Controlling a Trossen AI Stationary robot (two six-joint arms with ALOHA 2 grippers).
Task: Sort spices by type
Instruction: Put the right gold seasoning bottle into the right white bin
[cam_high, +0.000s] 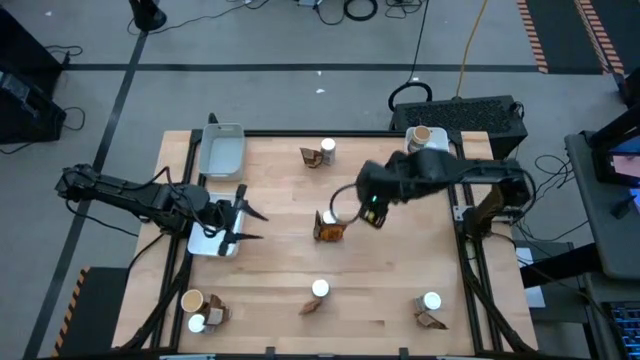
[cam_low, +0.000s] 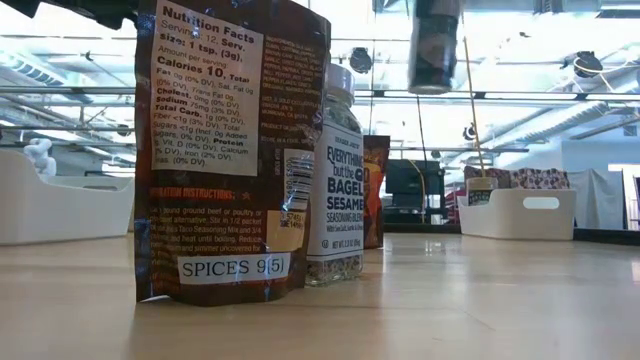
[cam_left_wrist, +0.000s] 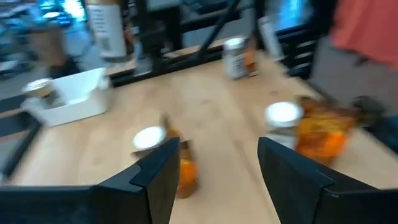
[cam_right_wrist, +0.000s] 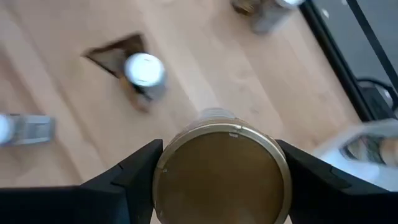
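Spices stand in pairs about the wooden table: a white-lidded jar with a brown packet at the middle (cam_high: 328, 225), at the far side (cam_high: 320, 153) and along the near edge (cam_high: 315, 295). My right gripper (cam_high: 375, 212) hangs above the table's middle, shut on a tan-lidded jar (cam_right_wrist: 221, 168), which shows high in the low view (cam_low: 435, 45). My left gripper (cam_high: 240, 222) waits open over a white tray (cam_high: 205, 243) at the left, with nothing between its fingers (cam_left_wrist: 155, 174). My right gripper pinches the tan-lidded jar between its two fingers, one on either side just below the lid's rim (cam_right_wrist: 163, 171). The fingers come from above, slanting down. The jar hangs upright and clear of the table, its lid toward the wrist.
A white tray (cam_high: 222, 150) stands at the far left. Another (cam_high: 440, 141) at the far right holds a tan-lidded jar (cam_high: 421, 133). More jars and packets sit at the near left (cam_high: 200, 310) and near right (cam_high: 430, 310). Bare wood lies between the groups.
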